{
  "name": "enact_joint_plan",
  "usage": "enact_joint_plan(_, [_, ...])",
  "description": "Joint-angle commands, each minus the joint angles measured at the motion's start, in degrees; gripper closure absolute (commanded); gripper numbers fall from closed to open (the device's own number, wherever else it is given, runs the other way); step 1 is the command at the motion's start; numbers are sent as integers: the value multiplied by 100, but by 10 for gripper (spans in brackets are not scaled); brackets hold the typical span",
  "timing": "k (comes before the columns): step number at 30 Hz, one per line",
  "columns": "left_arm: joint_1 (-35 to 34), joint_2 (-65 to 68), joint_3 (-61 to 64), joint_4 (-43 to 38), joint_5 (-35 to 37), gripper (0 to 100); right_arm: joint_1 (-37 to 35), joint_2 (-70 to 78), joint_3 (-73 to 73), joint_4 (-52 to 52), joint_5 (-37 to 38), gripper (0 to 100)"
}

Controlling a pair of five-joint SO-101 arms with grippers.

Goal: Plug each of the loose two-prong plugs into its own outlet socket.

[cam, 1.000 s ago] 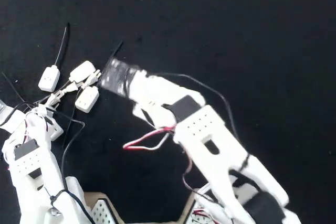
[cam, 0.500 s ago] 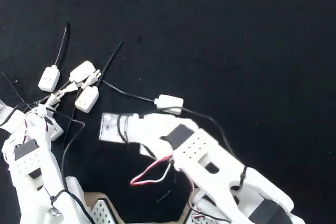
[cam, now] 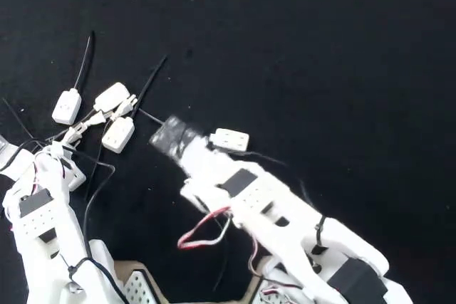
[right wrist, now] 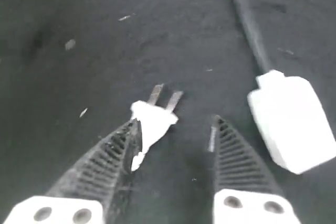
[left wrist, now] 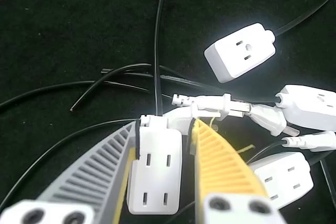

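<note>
5 white sockets point(cam: 66, 107) on black table point(cam: 342, 69), 1 clamped in L pincer point(left wrist: 165, 125), R pincer point(right wrist: 176, 123) wide around 1 loose plug point(right wrist: 154, 119) beside lone socket point(right wrist: 291, 121), farther out from base vs 0.5 s ago

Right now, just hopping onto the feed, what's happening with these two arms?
The left gripper is shut on an outlet socket, near a cluster of other sockets and cords. The right gripper is open low over the black table, a loose two-prong plug resting against one finger and a free socket beside it. That plug is not yet inserted.
</note>
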Motion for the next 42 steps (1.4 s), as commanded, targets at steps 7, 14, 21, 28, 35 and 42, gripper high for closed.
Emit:
enact_joint_plan(7, [-84, -114, -75, -88, 35, 830, -9, 40, -242, 273, -413, 855])
enact_joint_plan(14, [-84, -114, -75, -88, 35, 830, -9, 119, -242, 273, -422, 855])
enact_joint_plan(21, [-84, -114, -66, -70, 35, 830, -18, 1253, -664, -9, -466, 855])
enact_joint_plan(28, [-84, -114, -75, -88, 35, 830, -466, 1464, -945, 404, -343, 855])
enact_joint_plan(35, [-84, -114, -75, -88, 35, 830, -721, 1508, -936, 404, -53, 858])
enact_joint_plan(42, [-84, -114, -75, -88, 35, 830, -176, 1437, -998, 475, -53, 976])
